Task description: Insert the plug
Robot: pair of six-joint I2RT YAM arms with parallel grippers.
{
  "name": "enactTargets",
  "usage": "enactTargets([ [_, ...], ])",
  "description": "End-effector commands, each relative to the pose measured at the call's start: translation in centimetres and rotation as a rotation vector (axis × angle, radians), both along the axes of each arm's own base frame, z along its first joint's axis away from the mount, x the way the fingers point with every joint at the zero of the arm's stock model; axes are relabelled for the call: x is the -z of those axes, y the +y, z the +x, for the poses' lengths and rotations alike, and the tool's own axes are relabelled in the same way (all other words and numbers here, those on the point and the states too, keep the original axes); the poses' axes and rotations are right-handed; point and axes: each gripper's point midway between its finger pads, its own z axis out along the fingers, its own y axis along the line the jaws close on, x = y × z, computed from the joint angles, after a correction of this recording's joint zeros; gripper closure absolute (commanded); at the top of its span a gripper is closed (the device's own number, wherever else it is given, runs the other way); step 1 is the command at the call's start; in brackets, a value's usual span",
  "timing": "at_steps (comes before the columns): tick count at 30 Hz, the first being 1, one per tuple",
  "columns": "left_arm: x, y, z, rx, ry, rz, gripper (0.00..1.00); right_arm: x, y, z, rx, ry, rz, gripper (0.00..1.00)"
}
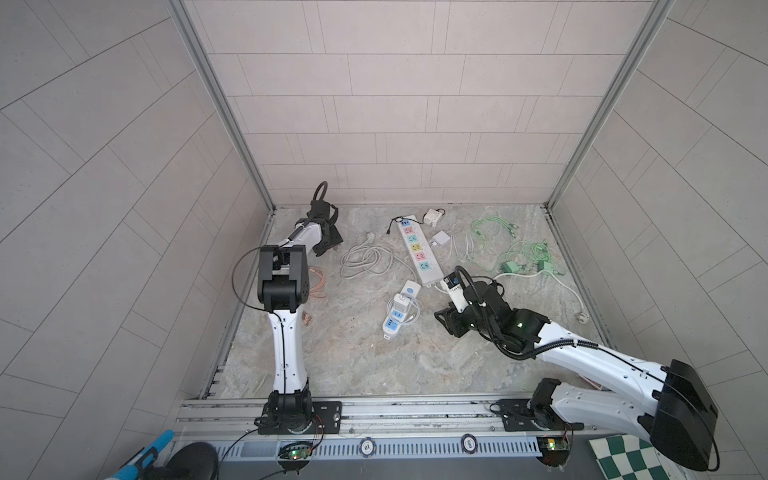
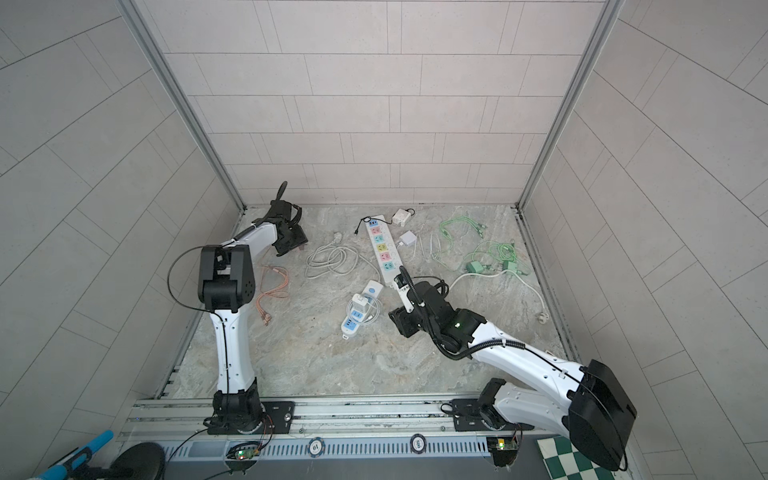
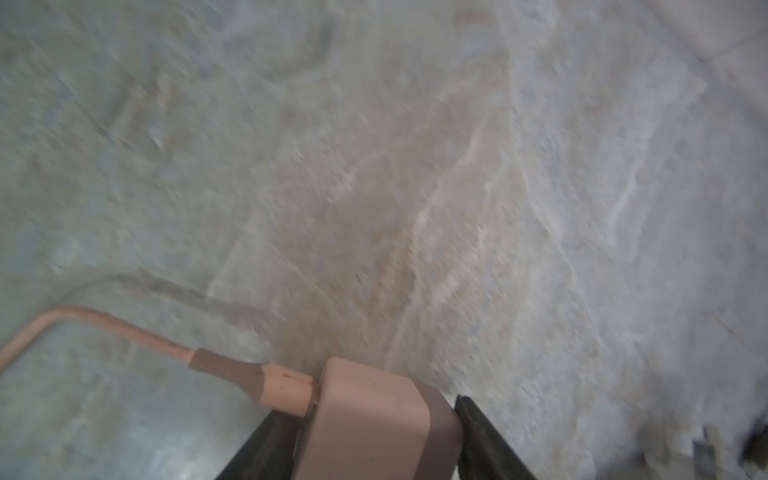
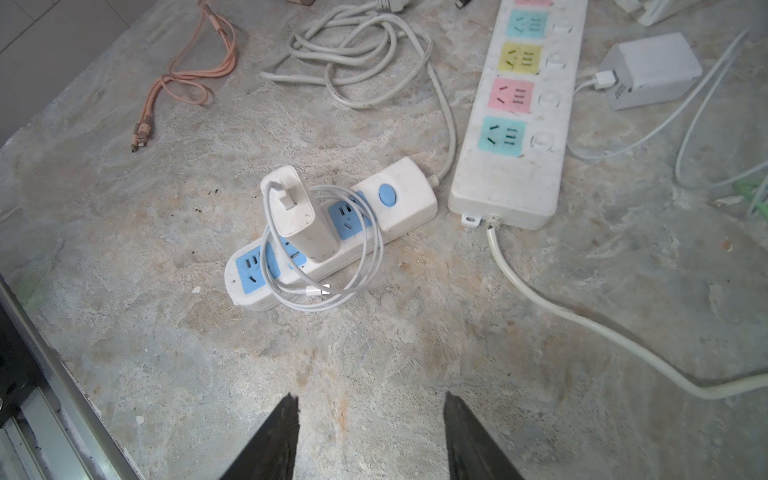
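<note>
In the left wrist view a pink plug (image 3: 370,419) sits between the black fingers of my left gripper (image 3: 372,407), which is shut on its sides; its pink cable (image 3: 104,324) trails off over the stone floor. In both top views that gripper (image 1: 328,239) (image 2: 293,239) is low at the back left corner. My right gripper (image 4: 372,399) (image 1: 444,318) is open over bare floor with nothing between its fingers. Just beyond it lies a small white power strip (image 4: 399,195) (image 1: 401,307) with blue sockets and a white charger (image 4: 299,216) plugged in. A long power strip (image 4: 519,112) (image 1: 417,249) with coloured sockets lies beside it.
A coiled white cord (image 1: 365,259) lies left of the long strip. A white adapter (image 1: 440,239) and a white cube adapter (image 1: 432,216) lie to its right. Green cables and adapters (image 1: 519,257) spread at the back right. An orange cable (image 2: 272,286) runs by the left wall.
</note>
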Motion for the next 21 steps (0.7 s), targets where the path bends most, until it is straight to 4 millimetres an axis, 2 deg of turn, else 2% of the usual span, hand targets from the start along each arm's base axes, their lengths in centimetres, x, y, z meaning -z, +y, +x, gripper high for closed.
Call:
enactTargets([
  [1, 4.3, -3.4, -6.0, 0.076, 0.179, -0.09, 0.47, 0.9, 0.4, -0.1, 0.033, 0.084, 0.025, 0.44],
  [8, 3.1, -5.2, -10.9, 0.098, 0.138, -0.17, 0.49, 2.4, 2.7, 0.8, 0.108, 0.23, 0.212, 0.37],
  [18, 3.4, -7.5, -15.3, 0.157, 0.145, -0.22, 0.52, 4.6, 4.8, 2.8, 0.226, 0.365, 0.423, 0.38],
  [19, 3.4, -7.7, -15.6, 0.163, 0.143, -0.22, 0.52, 5.9, 4.4, 2.4, 0.241, 0.388, 0.414, 0.39],
  [21, 3.4, -8.0, -16.4, 0.172, 0.144, -0.216, 0.52, 6.3, 5.0, 2.6, 0.236, 0.409, 0.452, 0.41],
])
